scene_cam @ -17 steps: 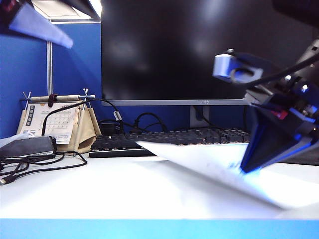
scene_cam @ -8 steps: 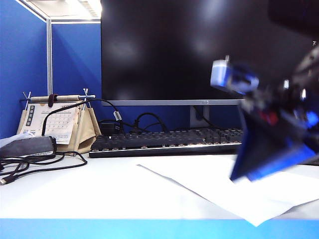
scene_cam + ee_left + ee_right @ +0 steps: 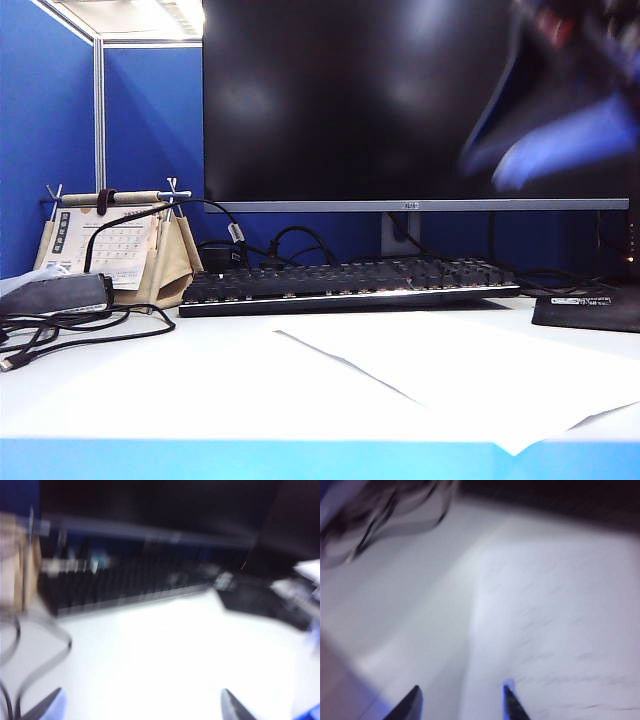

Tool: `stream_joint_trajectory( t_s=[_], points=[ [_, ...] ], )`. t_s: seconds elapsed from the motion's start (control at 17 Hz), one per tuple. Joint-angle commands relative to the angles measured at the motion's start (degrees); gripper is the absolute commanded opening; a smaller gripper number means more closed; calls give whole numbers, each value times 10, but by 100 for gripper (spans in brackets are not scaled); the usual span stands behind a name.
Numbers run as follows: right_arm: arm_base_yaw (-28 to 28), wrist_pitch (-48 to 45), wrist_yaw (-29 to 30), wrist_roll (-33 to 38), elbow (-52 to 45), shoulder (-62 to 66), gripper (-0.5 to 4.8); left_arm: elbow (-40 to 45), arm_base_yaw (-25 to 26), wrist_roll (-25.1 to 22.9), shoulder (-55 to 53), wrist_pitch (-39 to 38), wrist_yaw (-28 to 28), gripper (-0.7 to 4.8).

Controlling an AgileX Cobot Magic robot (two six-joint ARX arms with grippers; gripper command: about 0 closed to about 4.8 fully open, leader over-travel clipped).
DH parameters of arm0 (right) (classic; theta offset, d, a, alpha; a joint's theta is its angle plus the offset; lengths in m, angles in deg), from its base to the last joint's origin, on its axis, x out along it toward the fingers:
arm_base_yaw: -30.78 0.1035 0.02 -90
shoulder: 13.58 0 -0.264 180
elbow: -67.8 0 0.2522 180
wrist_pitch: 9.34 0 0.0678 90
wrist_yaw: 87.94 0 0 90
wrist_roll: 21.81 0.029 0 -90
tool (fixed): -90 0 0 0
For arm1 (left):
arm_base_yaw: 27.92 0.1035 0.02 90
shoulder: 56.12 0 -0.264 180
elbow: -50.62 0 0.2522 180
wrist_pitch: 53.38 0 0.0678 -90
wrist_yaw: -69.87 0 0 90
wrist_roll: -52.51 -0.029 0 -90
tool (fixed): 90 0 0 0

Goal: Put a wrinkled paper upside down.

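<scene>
As seen from exterior view: large thin white wrinkled paper flat on white tabletop, in front of black keyboard, released; flip judged done. Right gripper blurred, high above the sheet.
Left wrist view: left gripper spread, empty, over tabletop.
Right wrist view: right gripper spread, empty, above paper; faint print visible.

The right gripper was smeared by motion blur in the exterior view. Both wrist views were blurred; only fingertips were shown, cut off at the edge. Marks on the wrinkled paper were illegible.
</scene>
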Motion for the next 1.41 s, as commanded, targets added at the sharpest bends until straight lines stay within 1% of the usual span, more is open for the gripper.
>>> stream_joint_trajectory(
  t_s=[0.06, 0.12, 0.18, 0.29, 0.41, 0.47, 0.53, 0.59, 0.94, 1.0, 1.06, 1.12, 1.18, 1.41],
  points=[
    [0, -7, -166, 7, -16, -105, 197, 60, 0, 4, 0, 58, 19, 404],
    [0, -5, -193, 7, -25, -123, 197, 72, 0, 4, 0, 71, 36, 404],
    [0, 7, -234, 6, -45, -155, 197, 92, 0, 2, 0, 89, 73, 404],
    [-1, 18, -270, 7, -86, -199, 197, 109, 0, 0, 0, 93, 125, 403],
    [-1, 18, -307, 7, -129, -236, 197, 118, 0, 0, 0, 84, 155, 403],
    [-2, 18, -348, 8, -165, -266, 197, 119, 0, -10, 0, 76, 169, 403],
    [-2, 18, -367, 16, -184, -285, 198, 118, 0, -15, 0, 76, 169, 403],
    [-2, 18, -368, 30, -204, -306, 198, 118, 0, -16, 0, 76, 169, 403],
    [-3, 17, -374, 30, -260, -348, 197, 118, 0, -19, 0, 76, 156, 403],
    [-5, 17, -381, 30, -260, -349, 145, 118, 0, -19, 0, 76, 156, 403],
    [-8, 17, -380, 30, -260, -349, 46, 118, 0, -19, 0, 76, 156, 403],
    [-12, 17, -380, 30, -260, -349, 1, 118, 0, -19, 0, 76, 156, 403],
    [-15, 18, -378, 30, -260, -349, -5, 118, 0, -19, 0, 76, 156, 403],
    [-15, 17, -377, 29, -260, -349, 0, 118, 0, -19, 0, 76, 156, 403]
  ],
)
